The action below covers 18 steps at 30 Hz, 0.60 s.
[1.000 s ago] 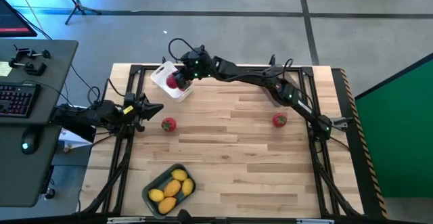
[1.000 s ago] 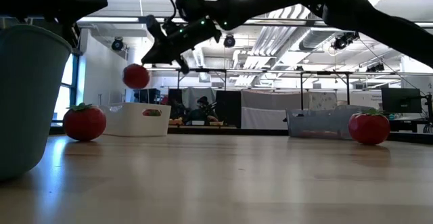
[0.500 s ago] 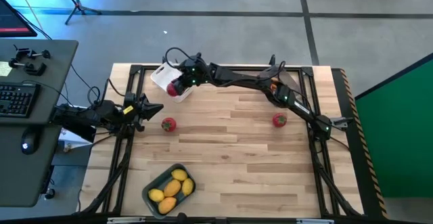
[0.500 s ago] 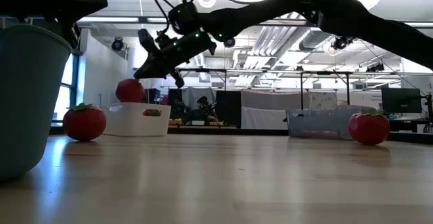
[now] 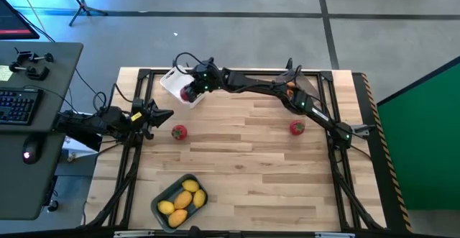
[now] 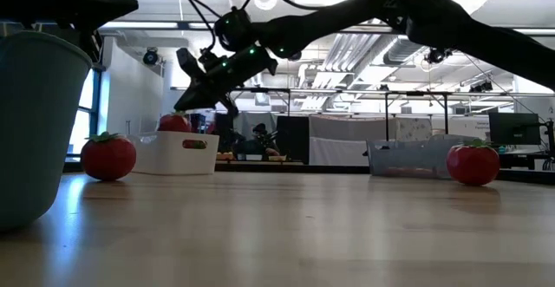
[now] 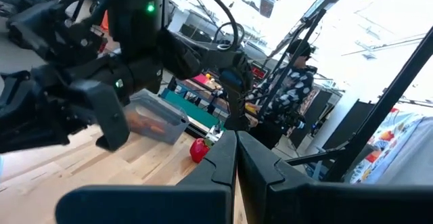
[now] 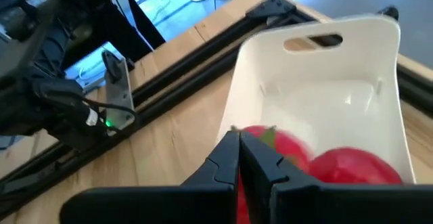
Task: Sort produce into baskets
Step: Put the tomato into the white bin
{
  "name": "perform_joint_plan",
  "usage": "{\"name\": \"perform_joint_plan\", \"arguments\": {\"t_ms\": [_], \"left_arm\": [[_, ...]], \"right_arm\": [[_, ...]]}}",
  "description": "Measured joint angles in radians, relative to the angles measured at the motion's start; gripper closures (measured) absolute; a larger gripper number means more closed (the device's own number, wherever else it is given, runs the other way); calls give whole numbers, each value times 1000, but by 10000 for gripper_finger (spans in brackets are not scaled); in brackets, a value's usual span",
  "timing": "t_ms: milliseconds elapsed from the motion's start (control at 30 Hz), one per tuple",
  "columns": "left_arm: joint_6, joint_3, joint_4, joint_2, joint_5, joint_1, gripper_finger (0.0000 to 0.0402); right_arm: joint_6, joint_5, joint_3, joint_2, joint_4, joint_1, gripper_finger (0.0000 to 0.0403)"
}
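We see the desk (image 5: pixel 251 159) from above. The right tool (image 5: pixel 192 88) reaches across to the white basket (image 5: pixel 175 82) at the upper left of the frame. A second ago a red fruit hung in the air under this tool, above the basket; half a second ago it was at the rim. Now it hangs from the tool inside the white basket, beside another red fruit (image 8: pixel 352 166) already there, so we count two in that bin. In the right wrist picture the tool's fingers are drawn together on the fruit's green top.

We judge this drop not yet finished. Two red fruits remain on the bare wood: one (image 5: pixel 178 131) at left centre, one (image 5: pixel 297 128) at right centre. The grey-blue basket (image 5: pixel 159 205) at the lower left holds several yellow fruits (image 5: pixel 188 185). A clear dark basket (image 6: pixel 408 159) shows at the right in the low picture.

The left tool (image 5: pixel 164 115) waits at the left edge of the desk, fingers closed together and empty.
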Motion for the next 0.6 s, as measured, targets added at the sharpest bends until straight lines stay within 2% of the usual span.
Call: {"name": "perform_joint_plan", "arguments": {"t_ms": [400,500,600], "left_arm": [[6,0,-1,0,1,0,402],[10,0,-1,0,1,0,401],[19,0,-1,0,2,0,401]], "right_arm": [[-3,-16,0,19,-25,13,399],[-7,-16,0,19,-31,13,375],[7,-16,0,19,-31,13,332]]}}
